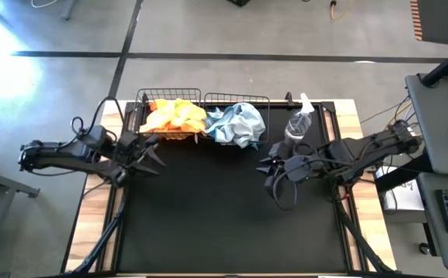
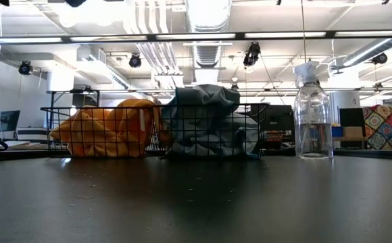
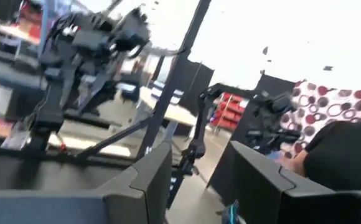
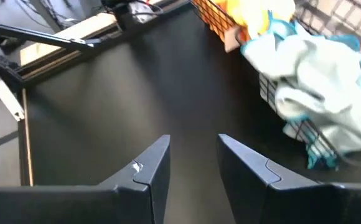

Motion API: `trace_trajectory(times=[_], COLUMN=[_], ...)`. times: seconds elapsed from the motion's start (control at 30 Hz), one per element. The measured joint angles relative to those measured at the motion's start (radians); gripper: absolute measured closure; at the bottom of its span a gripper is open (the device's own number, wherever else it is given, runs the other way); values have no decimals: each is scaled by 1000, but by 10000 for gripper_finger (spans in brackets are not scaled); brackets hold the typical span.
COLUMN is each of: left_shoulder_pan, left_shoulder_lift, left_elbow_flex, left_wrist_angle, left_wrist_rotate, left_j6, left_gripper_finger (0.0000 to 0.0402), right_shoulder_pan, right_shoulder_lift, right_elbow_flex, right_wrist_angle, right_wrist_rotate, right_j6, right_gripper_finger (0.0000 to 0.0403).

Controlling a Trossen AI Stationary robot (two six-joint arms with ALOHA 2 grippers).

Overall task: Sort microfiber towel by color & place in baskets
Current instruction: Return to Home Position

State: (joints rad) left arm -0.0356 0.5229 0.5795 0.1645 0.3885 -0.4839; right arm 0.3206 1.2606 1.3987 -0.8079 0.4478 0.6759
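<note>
Bright orange towels [image 1: 174, 117] [image 2: 108, 131] are heaped in the left black wire basket [image 1: 141, 99] at the table's far edge. Pale blue-grey towels [image 1: 237, 123] [image 2: 209, 121] fill the basket beside it [image 1: 266, 100] and spill over its near wall [image 4: 311, 93]. My left gripper [image 1: 151, 154] [image 3: 200, 152] is open and hovers just near of the orange basket, holding nothing. My right gripper [image 1: 270, 166] [image 4: 193, 140] is open over the bare mat, near and right of the blue-grey basket, also holding nothing.
A clear plastic spray bottle [image 1: 299, 123] [image 2: 312, 115] stands upright right of the baskets, close to my right arm. The black mat [image 1: 224, 216] lies bare toward the near edge. A person [image 3: 342, 149] sits in the room beyond the table.
</note>
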Motion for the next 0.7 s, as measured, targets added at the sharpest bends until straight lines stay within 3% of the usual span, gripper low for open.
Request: trace_trajectory(times=[0.27, 0.53, 0.7], left_shoulder_pan=[-9, -9, -10], left_shoulder_lift=[-42, -52, -52], left_elbow_flex=[-110, -138, -138], left_wrist_angle=[167, 205, 205], left_wrist_rotate=[0, 0, -2], left_j6=[-7, -16, -15], left_gripper_finger=[260, 260, 260], right_shoulder_pan=[2, 2, 2], right_shoulder_lift=[-114, -255, -336], right_elbow_flex=[-230, -468, -578], right_wrist_angle=[275, 649, 770], right_wrist_rotate=[-4, -71, -85], right_j6=[-15, -99, -124], right_gripper_finger=[280, 280, 280])
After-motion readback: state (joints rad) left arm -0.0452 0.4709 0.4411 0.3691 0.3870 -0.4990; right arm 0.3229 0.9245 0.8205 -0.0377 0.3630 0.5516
